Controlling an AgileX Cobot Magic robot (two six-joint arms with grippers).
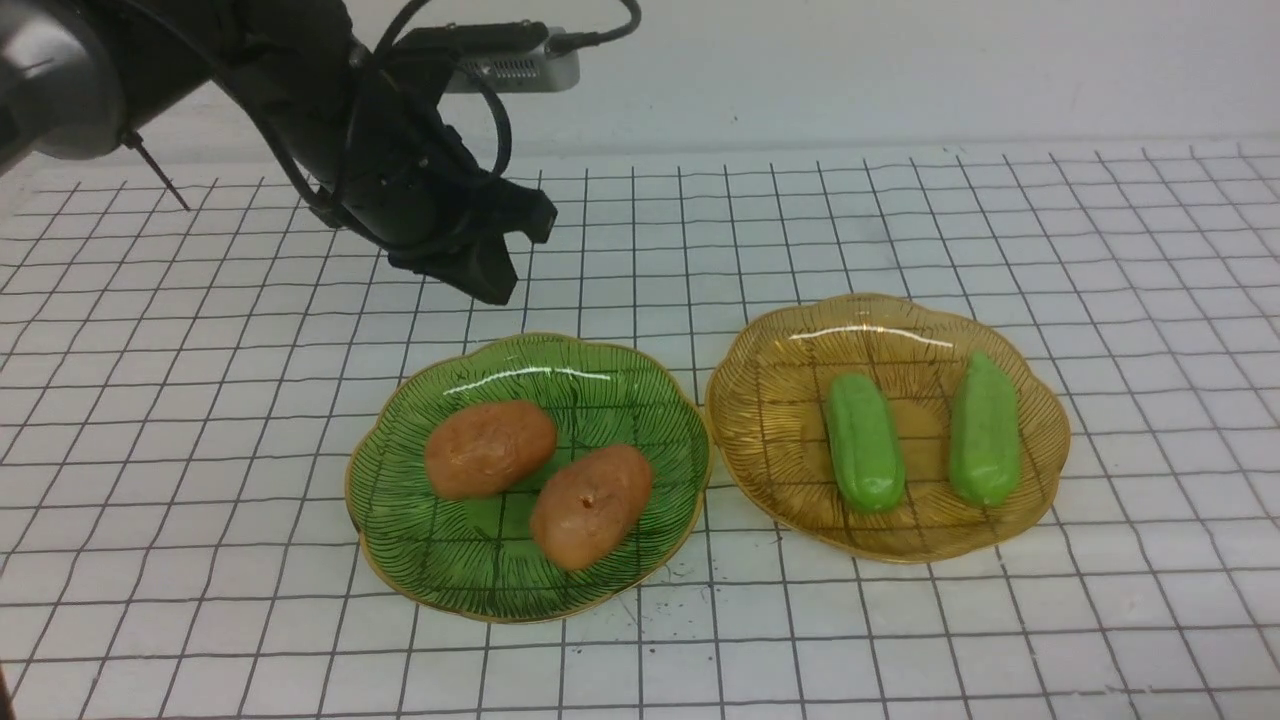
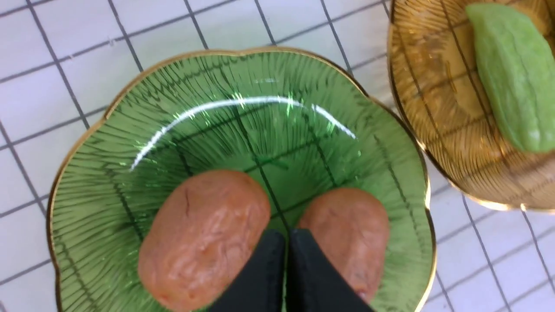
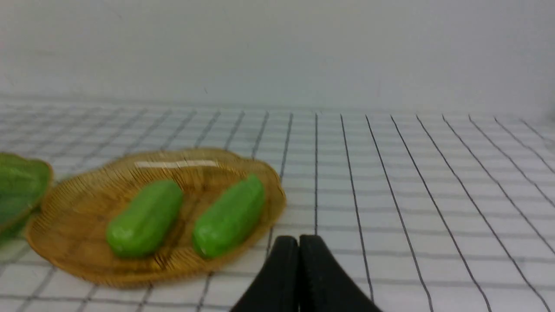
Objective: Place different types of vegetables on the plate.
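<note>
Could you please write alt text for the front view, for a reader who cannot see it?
Two potatoes lie on a green plate, and two cucumbers on an amber plate to its right. The left arm's fingers, holding nothing, hover above the green plate.

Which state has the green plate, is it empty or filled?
Not empty: two brown potatoes lie inside the green plate.
</note>
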